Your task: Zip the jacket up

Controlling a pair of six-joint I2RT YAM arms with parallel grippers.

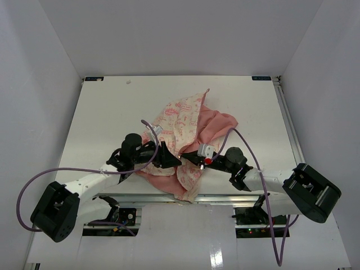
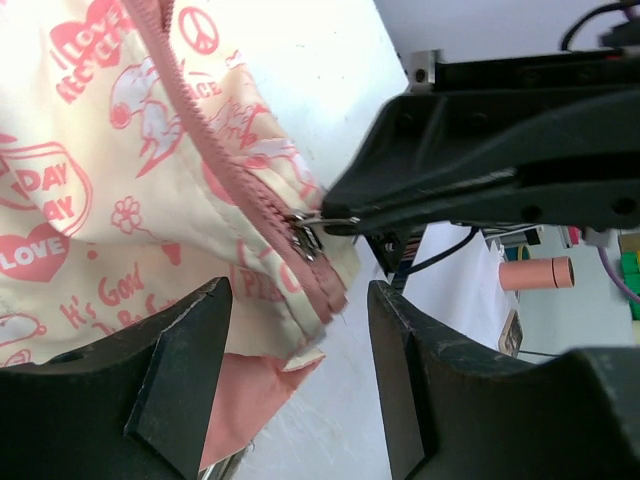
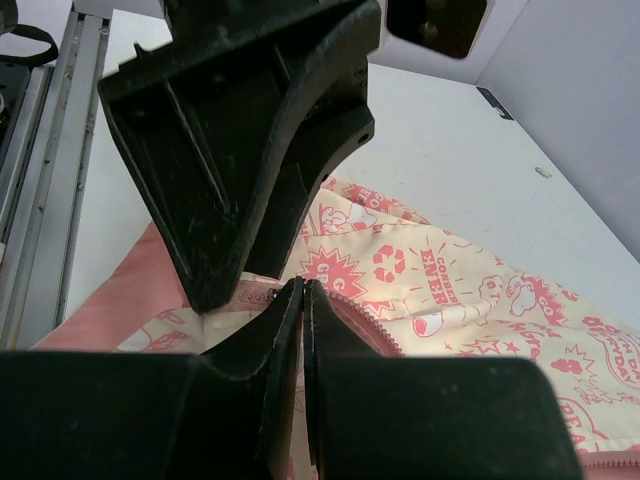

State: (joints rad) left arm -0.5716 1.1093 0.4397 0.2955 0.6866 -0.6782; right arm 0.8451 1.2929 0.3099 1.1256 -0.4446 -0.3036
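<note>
The jacket (image 2: 120,200) is cropped by the left wrist view's edges. From above, its zipper (image 2: 225,165) pull is a small glint at the right gripper's fingertips.

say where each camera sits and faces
top external: above and behind, looking down on table; left arm and right arm show.
left wrist: on left arm, faces the jacket; open left gripper shows.
right wrist: on right arm, faces the jacket; right gripper shows, shut on the zipper pull.
shared: each wrist sees the other gripper.

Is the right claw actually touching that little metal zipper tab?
Touching. The left wrist view shows the right claw pinched shut on the metal zipper tab near the hem of the jacket.
</note>
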